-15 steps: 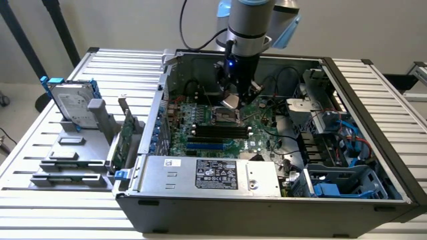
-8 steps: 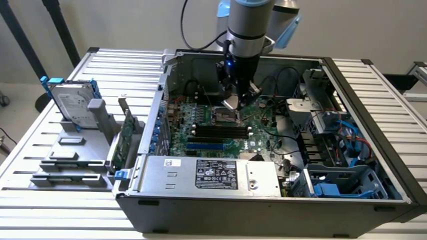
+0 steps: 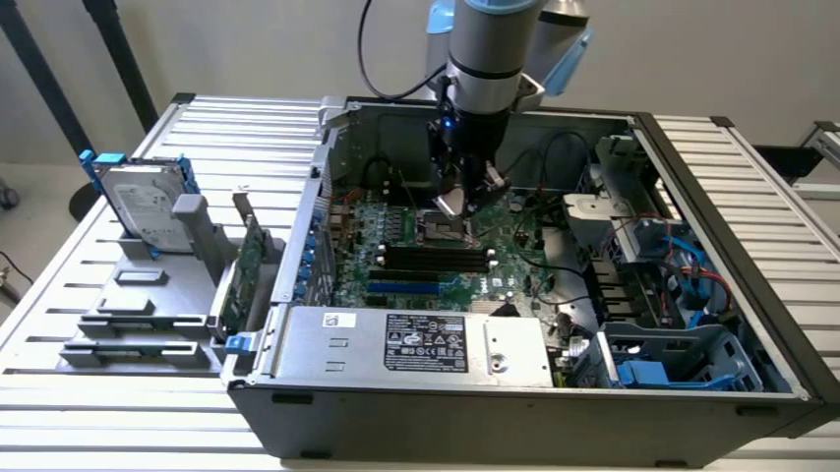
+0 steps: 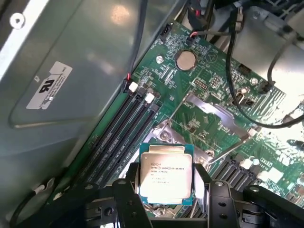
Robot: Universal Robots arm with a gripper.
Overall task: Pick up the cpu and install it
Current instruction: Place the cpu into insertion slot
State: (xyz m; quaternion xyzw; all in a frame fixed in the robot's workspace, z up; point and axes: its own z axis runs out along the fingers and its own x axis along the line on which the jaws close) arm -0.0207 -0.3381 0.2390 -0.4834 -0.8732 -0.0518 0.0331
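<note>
Wrist view: gripper (image 4: 167, 178) pinches the cpu (image 4: 166, 171) by two opposite edges, a black finger (image 4: 130, 183) on each side, printed lid facing the camera. Socket (image 4: 164, 134) lies just beyond the fingertips, with memory slots (image 4: 118, 133) beside it.

Exterior view: gripper (image 3: 453, 202) is down inside the case (image 3: 393, 413), tip close above the socket (image 3: 444, 233). The cpu (image 3: 450, 205) is a silver glint at the fingers. Cannot tell whether it touches the socket.

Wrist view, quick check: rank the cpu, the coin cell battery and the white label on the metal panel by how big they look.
1. cpu: looks largest, but it is nearest the camera, so its lead over the label is unsure.
2. white label.
3. coin cell battery: clearly smallest.
</note>
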